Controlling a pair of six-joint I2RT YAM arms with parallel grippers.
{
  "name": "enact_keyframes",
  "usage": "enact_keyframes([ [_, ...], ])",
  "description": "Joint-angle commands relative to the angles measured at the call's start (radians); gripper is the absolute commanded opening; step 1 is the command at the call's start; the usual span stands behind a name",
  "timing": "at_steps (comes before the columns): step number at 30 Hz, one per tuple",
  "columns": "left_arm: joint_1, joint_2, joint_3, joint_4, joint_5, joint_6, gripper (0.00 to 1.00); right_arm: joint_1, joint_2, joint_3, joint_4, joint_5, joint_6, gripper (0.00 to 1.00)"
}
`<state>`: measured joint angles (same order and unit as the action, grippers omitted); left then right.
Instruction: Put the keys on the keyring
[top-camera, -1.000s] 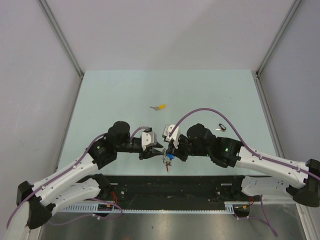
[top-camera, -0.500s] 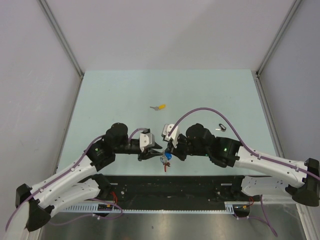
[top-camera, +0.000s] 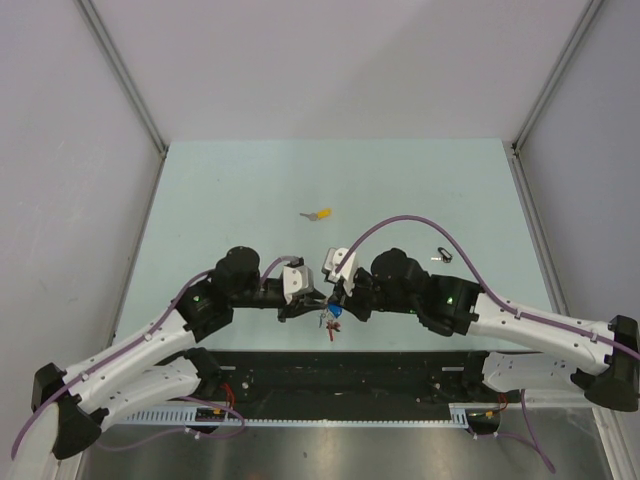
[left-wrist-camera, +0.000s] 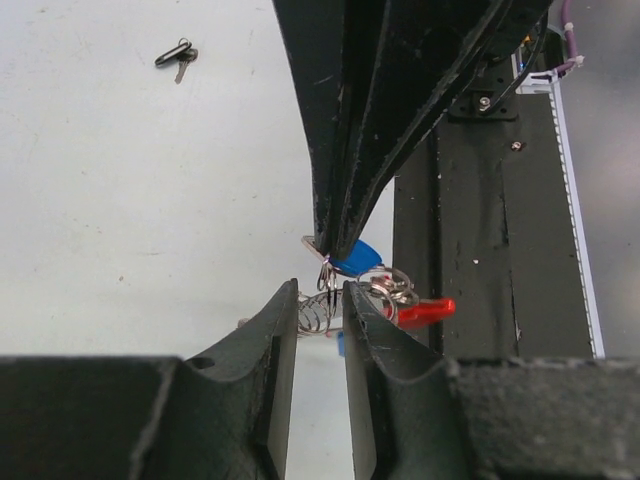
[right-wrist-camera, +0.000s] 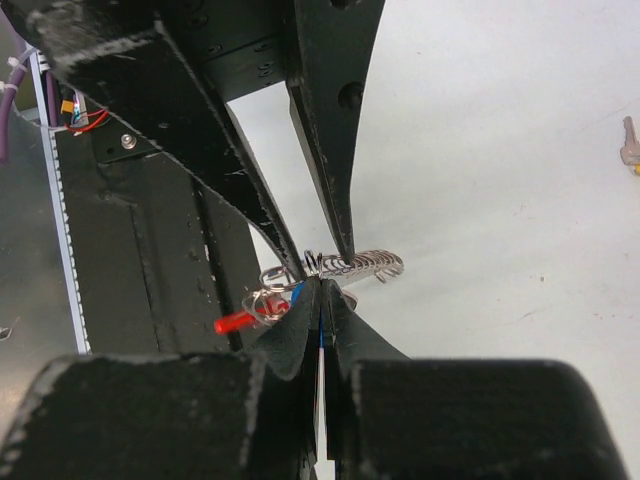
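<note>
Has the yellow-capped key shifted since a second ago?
No. The yellow-capped key lies at the same spot, at the same gap from the far edge of the table.

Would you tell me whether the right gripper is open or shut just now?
Shut: the right gripper has its fingers pressed together on the keyring.

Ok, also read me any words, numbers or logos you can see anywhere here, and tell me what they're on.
No text can be read in any view.
Blue key, yellow key, small key: any stamping is too small to make out.
Table: no print or markings visible.
</note>
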<state>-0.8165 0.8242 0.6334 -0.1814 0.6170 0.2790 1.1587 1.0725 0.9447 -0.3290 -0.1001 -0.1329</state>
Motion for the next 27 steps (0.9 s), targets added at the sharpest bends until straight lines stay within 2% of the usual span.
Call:
enact_keyframes([
  [1,-0.012,0.001,-0.011,0.019,-0.022,-0.001,0.26,0.015,-0.025,0.052,0.068,0.026,0.012,0.00],
  [10,-0.016,0.001,-0.008,0.013,-0.051,-0.004,0.07,0.030,-0.048,0.054,0.054,0.077,0.024,0.00],
  [12,-0.016,-0.002,-0.009,0.013,-0.059,-0.011,0.00,0.032,-0.057,0.052,0.051,0.098,0.029,0.00],
  [22,-0.016,-0.083,-0.032,0.083,-0.146,-0.063,0.00,0.032,-0.085,0.040,0.028,0.264,0.128,0.00],
  [27,-0.016,-0.166,-0.080,0.163,-0.172,-0.078,0.00,-0.007,-0.105,0.009,0.033,0.251,0.220,0.00],
])
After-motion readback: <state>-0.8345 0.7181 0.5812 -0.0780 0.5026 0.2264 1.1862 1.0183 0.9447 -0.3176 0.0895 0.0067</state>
